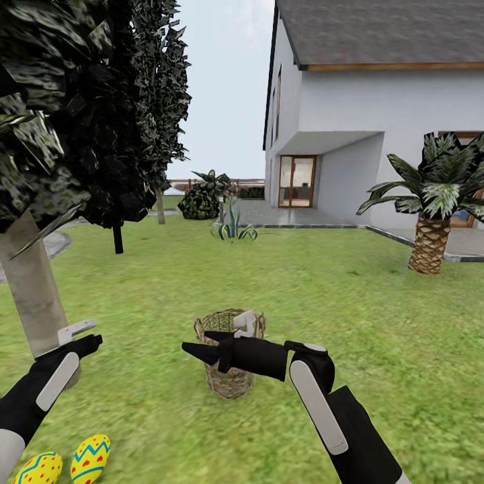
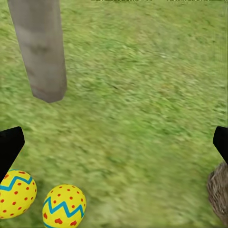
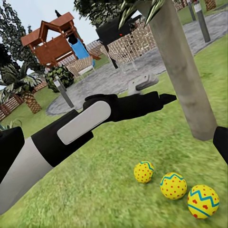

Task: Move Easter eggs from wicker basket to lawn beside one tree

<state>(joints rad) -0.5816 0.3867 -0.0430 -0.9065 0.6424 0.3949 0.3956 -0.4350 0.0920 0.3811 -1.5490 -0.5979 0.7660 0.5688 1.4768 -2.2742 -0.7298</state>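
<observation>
Lawn (image 1: 376,323) fills most of the head view; house (image 1: 376,107) upper right, palm (image 1: 433,222) right edge.

Tree (image 1: 30,289): pale trunk leaning at left edge, dark foliage above filling the upper left. Its base also shows upper left in the left wrist view, where it meets the grass.

Wicker basket (image 1: 232,386) sits lower centre, partly hidden behind the right forearm. Can't see inside it from here.

Easter eggs: right wrist view shows all three on the grass at lower right, in a loose row (image 3: 143,171) (image 3: 173,185) (image 3: 203,201), near the trunk base. Head view catches only two at the bottom-left corner, so the task looks essentially done, pending a look into the basket.

Left gripper (image 2: 114,140): wide open, holding nothing; the dark fingertips sit at opposite frame edges. It hangs over the grass between trunk and eggs.

Right gripper (image 3: 114,142): also spread wide, empty, held just in front of the basket rim in the head view.

Risks:
- Right arm sweeping down or left could clip the basket and tip it.
- Left arm dropping or retracting low could nudge an egg; they're round and would likely roll away from the tree.
- Base move toward the lower left could run over the eggs.
</observation>
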